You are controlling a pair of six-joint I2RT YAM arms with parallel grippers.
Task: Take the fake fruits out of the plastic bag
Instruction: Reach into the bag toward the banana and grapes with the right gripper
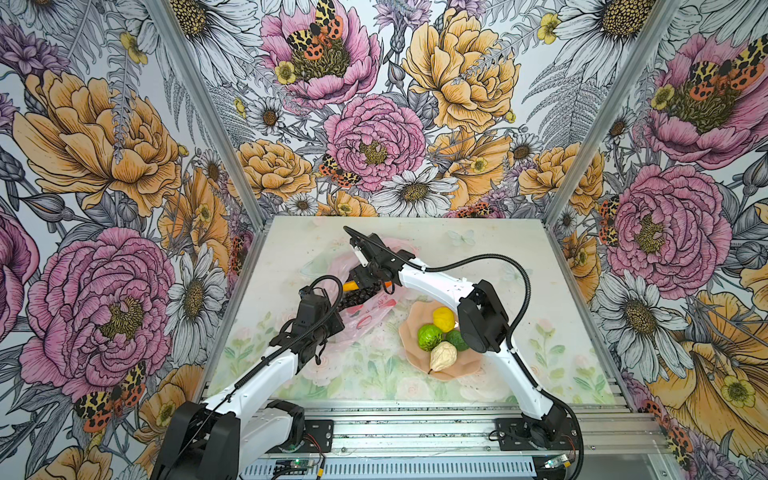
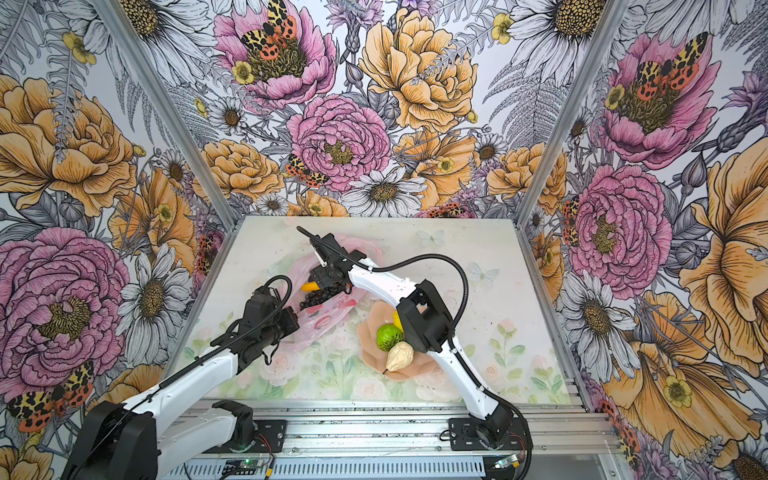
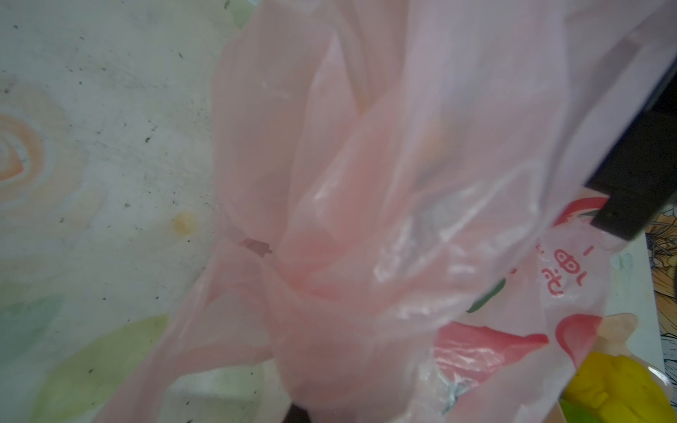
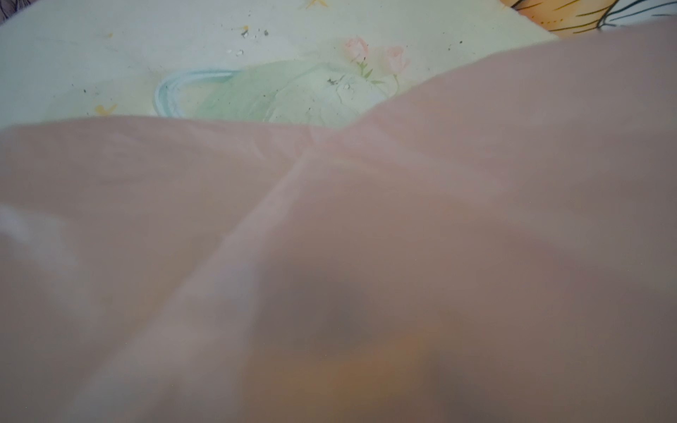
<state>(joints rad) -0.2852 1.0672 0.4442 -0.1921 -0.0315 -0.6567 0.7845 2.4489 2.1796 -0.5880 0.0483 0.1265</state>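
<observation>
- The pale, flower-painted table (image 1: 478, 249) carried everything.
- The thin, crinkly, see-through pink plastic bag (image 1: 368, 318) with red marks lay left of the middle, just beside the plate.
- The peach-pink, wavy-edged plate (image 1: 461, 368) held four fruits that were already out: a yellow lemon (image 1: 444, 319), a lime-green round fruit (image 1: 430, 337), a small dark green piece (image 1: 458, 340) and a cream pear (image 1: 442, 356).
- The left tool (image 1: 337, 329) was pinched shut. The bag's film bunched right into it, so it looked to be holding the bag.
- The right tool (image 1: 362, 277) reached across into the bag's mouth. Pink film covered its own camera, so I could not tell if it was wide or narrow.
- A dark grape bunch (image 1: 357, 297) and a yellow-orange fruit (image 1: 351, 286) lay in the bag, right under the right tool.
- The step in hand looked like fetching the next fruit. The right tool would need to close on fruit only, not film, and lift it clear while the left tool kept the bag from coming along.
</observation>
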